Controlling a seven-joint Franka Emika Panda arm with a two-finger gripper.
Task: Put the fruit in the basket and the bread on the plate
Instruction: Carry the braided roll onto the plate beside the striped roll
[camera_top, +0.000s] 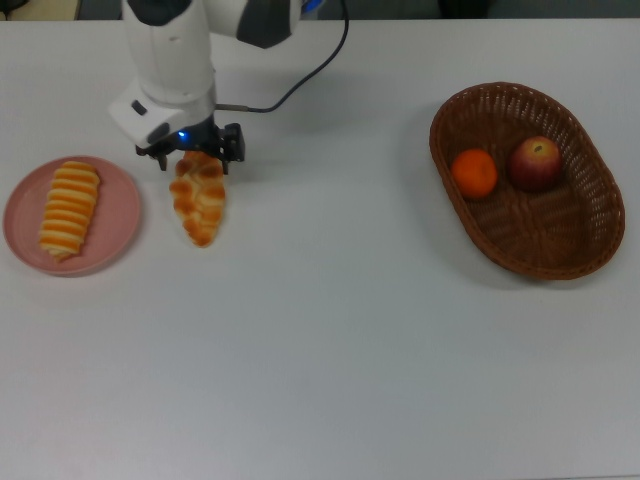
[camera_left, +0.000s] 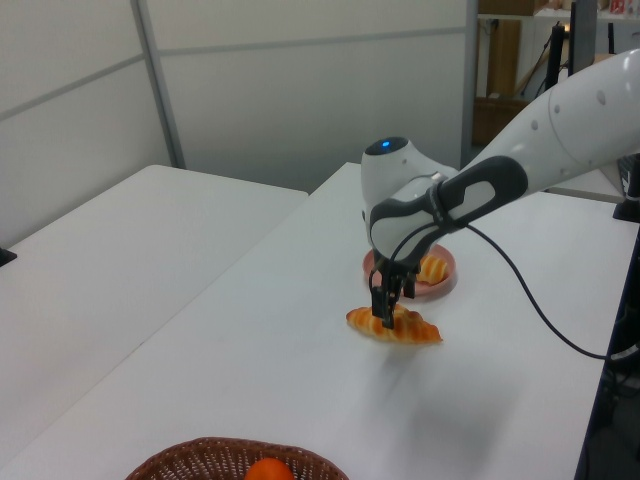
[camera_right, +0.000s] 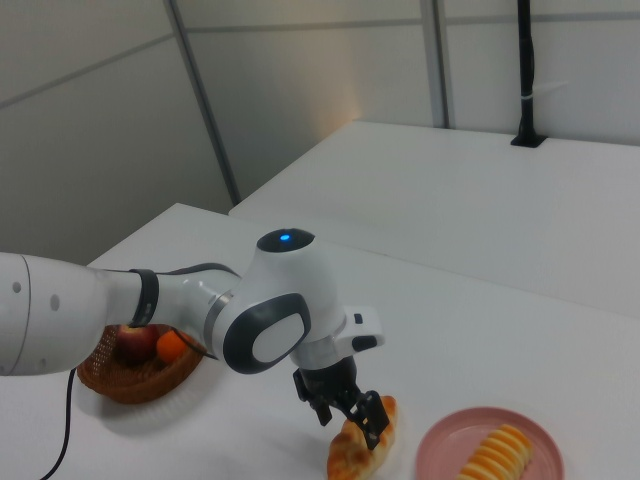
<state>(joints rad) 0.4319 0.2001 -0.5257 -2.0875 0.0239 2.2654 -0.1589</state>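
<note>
White tabletop (camera_top: 330, 340) filled the top view, with pale partition walls behind it in the left view and right view. At about 9 o'clock in the top view sat the pink plate (camera_top: 112, 222), carrying the striped yellow-and-orange roll (camera_top: 68, 208) lengthwise. Just beside the plate, toward 3 o'clock from it, the brown knobbly pointed roll (camera_top: 200, 202) lay on the bare table, apart from the plate's rim. The gripper (camera_top: 197, 158) hung over that roll's 12 o'clock end, its fingers spread and straddling the tip; in the left view one finger (camera_left: 388, 305) reached down to the roll's top, and in the right view the fingers stood on either side of the upper end of the roll (camera_right: 358, 447), not yet closed on it. A black cable (camera_top: 300, 75) trailed from the arm toward 12 o'clock. Toward 3 o'clock in the top view, well apart from the bread, the oval wicker basket (camera_top: 575, 250) held the orange mandarin (camera_top: 474, 173) and the dark red apple (camera_top: 535, 163) side by side, near each other.
</note>
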